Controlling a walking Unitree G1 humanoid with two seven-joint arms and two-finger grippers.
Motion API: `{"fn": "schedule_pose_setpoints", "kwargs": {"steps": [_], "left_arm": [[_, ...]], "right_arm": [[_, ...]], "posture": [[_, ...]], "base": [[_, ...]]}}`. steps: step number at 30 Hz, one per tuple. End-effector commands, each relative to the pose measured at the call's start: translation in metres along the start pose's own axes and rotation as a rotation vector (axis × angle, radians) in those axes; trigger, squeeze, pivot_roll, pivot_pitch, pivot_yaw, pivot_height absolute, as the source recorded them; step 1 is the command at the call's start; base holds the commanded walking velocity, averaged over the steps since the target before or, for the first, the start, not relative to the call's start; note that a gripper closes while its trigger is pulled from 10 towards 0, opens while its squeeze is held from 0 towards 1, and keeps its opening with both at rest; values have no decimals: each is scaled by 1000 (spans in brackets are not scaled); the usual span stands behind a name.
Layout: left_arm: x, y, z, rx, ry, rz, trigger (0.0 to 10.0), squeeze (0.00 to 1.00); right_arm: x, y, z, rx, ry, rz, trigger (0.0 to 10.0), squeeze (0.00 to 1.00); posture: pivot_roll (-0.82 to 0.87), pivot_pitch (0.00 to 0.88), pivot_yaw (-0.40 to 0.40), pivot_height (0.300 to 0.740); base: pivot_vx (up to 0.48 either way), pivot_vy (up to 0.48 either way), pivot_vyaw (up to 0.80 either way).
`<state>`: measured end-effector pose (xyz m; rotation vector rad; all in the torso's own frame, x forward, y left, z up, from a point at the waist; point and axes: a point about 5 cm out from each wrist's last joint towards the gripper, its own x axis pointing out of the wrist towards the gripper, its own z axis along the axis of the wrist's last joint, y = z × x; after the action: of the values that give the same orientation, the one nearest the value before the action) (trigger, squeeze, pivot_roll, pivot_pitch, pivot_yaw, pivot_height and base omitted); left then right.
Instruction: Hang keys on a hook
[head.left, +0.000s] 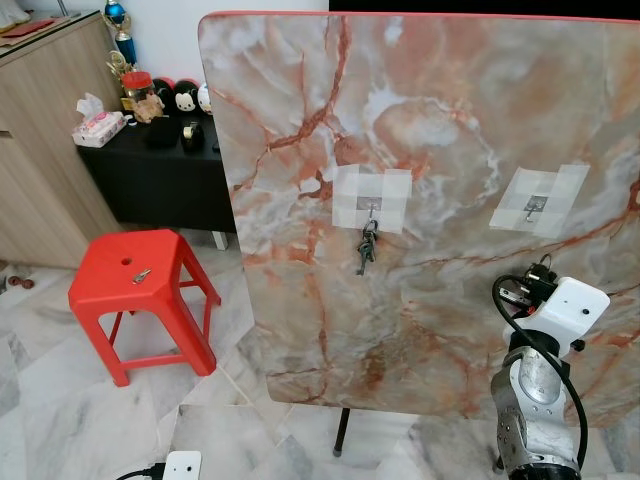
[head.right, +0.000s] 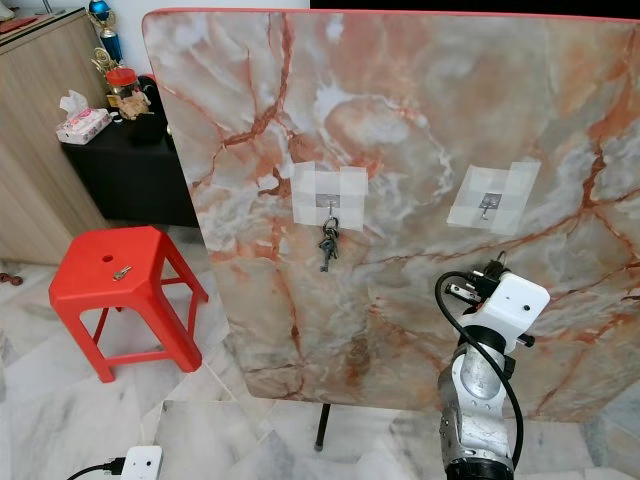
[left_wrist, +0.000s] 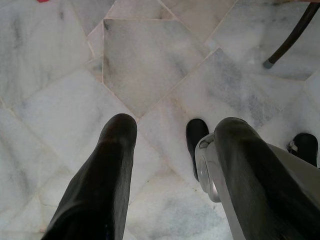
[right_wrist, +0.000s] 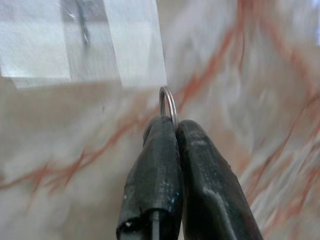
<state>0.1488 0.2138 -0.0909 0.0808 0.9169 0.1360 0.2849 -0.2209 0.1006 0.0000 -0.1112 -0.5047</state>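
Progress looks partial from where I sit: one bunch of keys (head.left: 367, 246) already hangs from the left hook (head.left: 371, 207) on the upright marble board (head.left: 430, 120), while the right hook (head.left: 537, 205), taped on in the same way, is bare. My right gripper (right_wrist: 170, 125) is raised close in front of the board, below and near that bare hook, and its two black fingers are pressed together on a thin metal key ring (right_wrist: 168, 102) that stands up from between the tips; I cannot see any keys hanging below it, so I judge only that the ring is what has to go over the hook. What is left, as I read it, is to lift the ring up to the hook's tip, slip it over, and let go. One more key (head.left: 141, 275) lies on the red stool (head.left: 140, 290), well apart from the board, and I cannot tell whether it belongs to this job. The left gripper (left_wrist: 165, 165) hangs idle over the marble floor (left_wrist: 150, 65), fingers spread. Room is decent: the board face around the right hook is flat and bare apart from the tape (head.left: 540, 200), its right edge lies beyond the hook, and the hung bunch is well to the left, so the approach should not touch it.
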Motion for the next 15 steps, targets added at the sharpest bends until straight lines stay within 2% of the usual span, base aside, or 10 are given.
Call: {"fn": "schedule_pose_setpoints", "kwargs": {"steps": [1,5,7,8,9,13,15], "left_arm": [[0,0,-3,26,15,-7,10000,0],[0,-1,-3,27,16,-9,10000,0],[0,-3,-4,27,21,-11,10000,0],[0,-3,-4,27,21,-11,10000,0],[0,-4,-4,28,23,-13,10000,0],[-1,-6,-5,27,26,-17,10000,0],[-1,-7,-6,28,30,-20,10000,0]], "right_arm": [[1,0,16,-47,-100,-16,10000,0],[1,-1,21,-116,-142,-22,10000,0],[0,-3,30,-274,-234,-51,10000,0],[0,-3,30,-274,-234,-51,10000,0],[-1,-3,33,-344,-269,-50,10000,0],[-4,1,37,-448,-328,-28,10000,0],[-6,4,35,-547,-354,-7,10000,0]], "posture": [[-45,0,-16,740],[-46,0,-16,740],[-43,0,-17,740],[-43,0,-17,740],[-44,0,-17,740],[-46,0,-18,740],[-47,0,-18,740]], "base": [[0,0,0],[0,0,0],[0,0,0],[0,0,0],[0,0,0],[0,0,0],[0,0,0]]}}
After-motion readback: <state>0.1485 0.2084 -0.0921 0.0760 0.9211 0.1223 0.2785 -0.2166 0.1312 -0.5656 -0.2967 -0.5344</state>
